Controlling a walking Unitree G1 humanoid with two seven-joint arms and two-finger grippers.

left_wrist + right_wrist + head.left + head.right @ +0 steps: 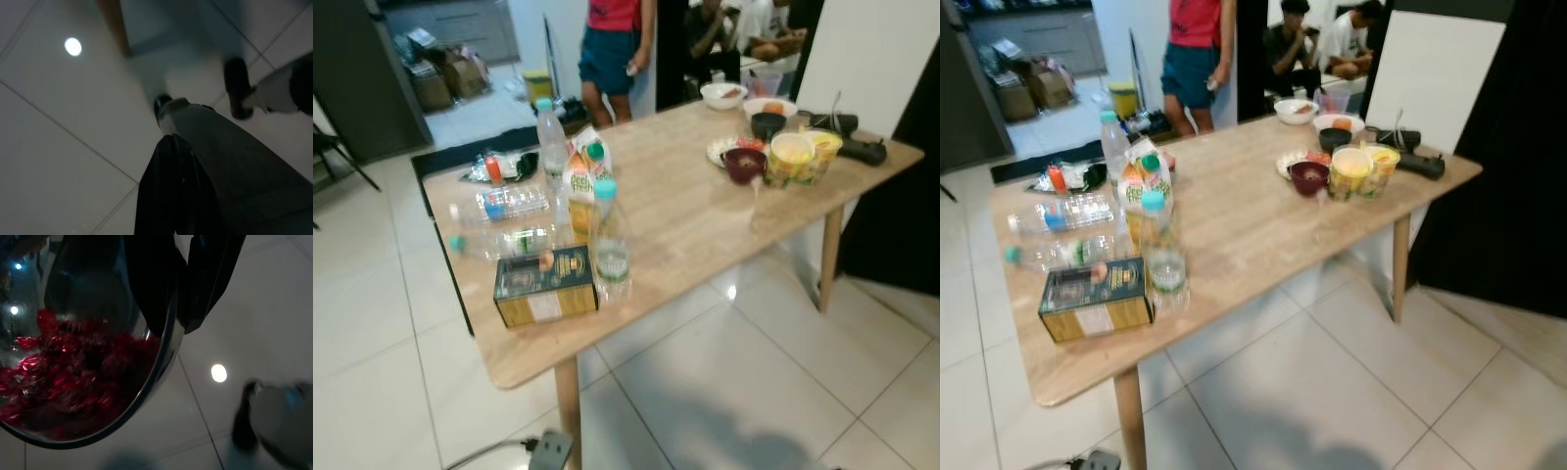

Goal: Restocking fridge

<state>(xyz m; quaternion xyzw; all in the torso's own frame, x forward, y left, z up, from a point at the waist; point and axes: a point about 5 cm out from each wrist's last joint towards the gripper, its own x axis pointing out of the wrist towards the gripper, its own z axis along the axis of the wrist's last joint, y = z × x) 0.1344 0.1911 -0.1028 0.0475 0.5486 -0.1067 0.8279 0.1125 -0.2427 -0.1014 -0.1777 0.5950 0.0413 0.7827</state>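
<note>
Bottles (610,240) and a juice carton (579,171) stand at the wooden table's (685,225) near-left end, a boxed item (545,286) lying beside them; bowls (744,164) and cups sit at the far end.
Left wrist view: left gripper (171,196), fingers pressed together, above floor tiles.
Right wrist view: right gripper (183,308) pinches the rim of a metal bowl (151,382) holding red-wrapped pieces (63,377).
</note>
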